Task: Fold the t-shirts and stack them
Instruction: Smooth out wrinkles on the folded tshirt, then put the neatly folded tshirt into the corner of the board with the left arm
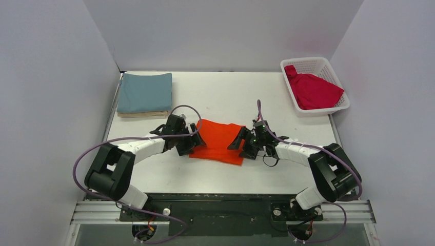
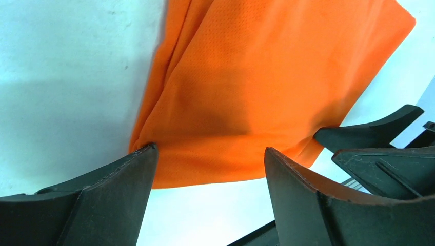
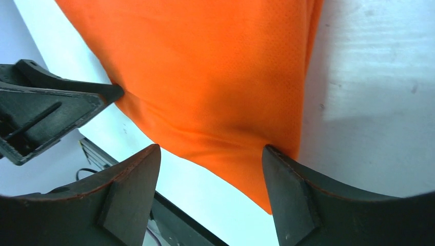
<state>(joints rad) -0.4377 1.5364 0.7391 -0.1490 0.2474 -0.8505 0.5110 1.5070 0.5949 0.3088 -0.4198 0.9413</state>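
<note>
Four t-shirts: the orange t-shirt (image 1: pixel 218 141) lies folded flat at the centre of the overhead frame. The teal-blue t-shirt (image 1: pixel 144 91) lies folded on the beige t-shirt (image 1: pixel 143 114) at upper left. The crimson t-shirt (image 1: pixel 313 92) is bunched in the basket at upper right.
Left gripper (image 1: pixel 193 141): it sits at the left edge of the orange t-shirt. Its jaws are spread wide. In its wrist view both fingertips sit at the hem, with cloth spanning the gap between them.
Right gripper (image 1: pixel 240 146): it sits at the right edge of the same shirt. Its jaws are likewise spread, with the fingertips at the hem and nothing clamped.
Obstructions: each wrist view shows the opposite gripper's finger at the frame side, touching the same lower edge of the cloth. A purple cable (image 1: pixel 84 154) loops over each arm.
Basket (image 1: pixel 307 60): a white lattice basket at the table's upper-right corner, close to the right wall and well apart from the grippers.
Stack: squared to the table's upper-left corner, near the left wall. Only the lower edge of the beige t-shirt shows beneath the teal-blue one.
Table (image 1: pixel 225 95): bare white surface lies between the orange t-shirt and the stack. More lies along the top of the frame toward the back wall, toward the basket, and in a strip below the shirt.
Walls (image 1: pixel 215 31): plain panels close the left, back and right sides.
</note>
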